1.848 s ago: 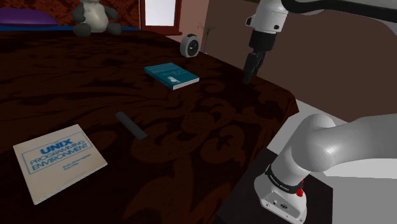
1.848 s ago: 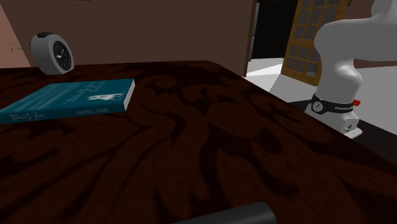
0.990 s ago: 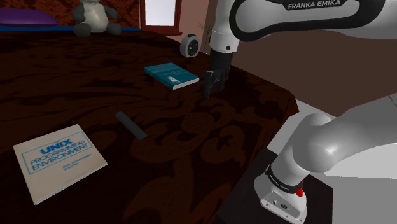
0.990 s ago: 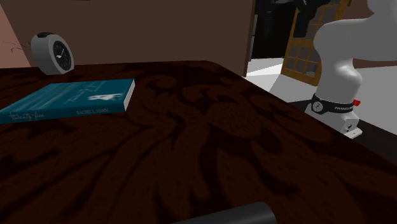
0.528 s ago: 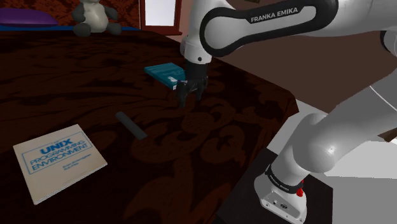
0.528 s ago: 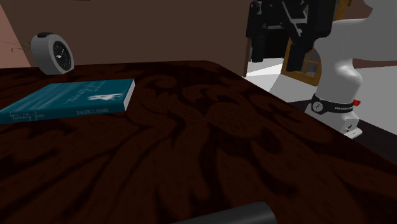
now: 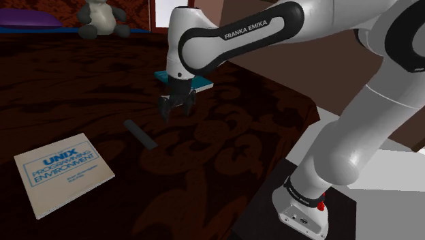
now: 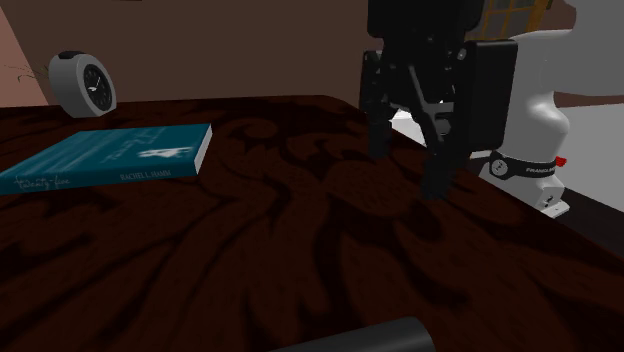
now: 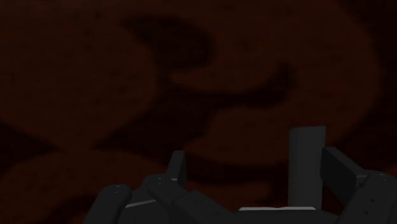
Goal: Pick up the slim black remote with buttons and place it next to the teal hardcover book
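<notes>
Shoulder view: remote (image 7: pixel 139 134) lies apart, left of parted jaws.

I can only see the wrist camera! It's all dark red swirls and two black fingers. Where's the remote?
Observer: In the shoulder view the remote lies flat on the dark patterned surface, to the lower left of the gripper and untouched.
Operator: Where's the teal book it has to go next to?
Observer: In the second exterior view the teal book lies flat on that view's left, with a grey clock standing behind it.
Operator: Is there another book I could mix it up with?
Observer: Yes, a white book printed with UNIX lies at the shoulder view's lower left.
</notes>
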You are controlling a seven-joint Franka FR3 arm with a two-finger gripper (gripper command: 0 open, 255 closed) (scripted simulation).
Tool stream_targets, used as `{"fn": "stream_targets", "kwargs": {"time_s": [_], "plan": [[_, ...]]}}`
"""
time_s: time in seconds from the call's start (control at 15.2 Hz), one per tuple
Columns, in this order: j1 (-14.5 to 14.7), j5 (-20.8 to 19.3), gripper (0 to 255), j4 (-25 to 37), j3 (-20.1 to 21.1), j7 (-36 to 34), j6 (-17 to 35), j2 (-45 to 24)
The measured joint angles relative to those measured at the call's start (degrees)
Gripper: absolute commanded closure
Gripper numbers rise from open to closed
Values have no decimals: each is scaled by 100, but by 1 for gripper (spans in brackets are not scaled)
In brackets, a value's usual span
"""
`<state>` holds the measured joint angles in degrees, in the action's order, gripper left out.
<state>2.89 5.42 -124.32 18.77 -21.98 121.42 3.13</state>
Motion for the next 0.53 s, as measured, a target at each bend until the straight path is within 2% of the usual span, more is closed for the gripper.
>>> {"fn": "stream_targets", "kwargs": {"time_s": [0.53], "plan": [[308,-651,0,1413,103,-957,449,-1801]]}}
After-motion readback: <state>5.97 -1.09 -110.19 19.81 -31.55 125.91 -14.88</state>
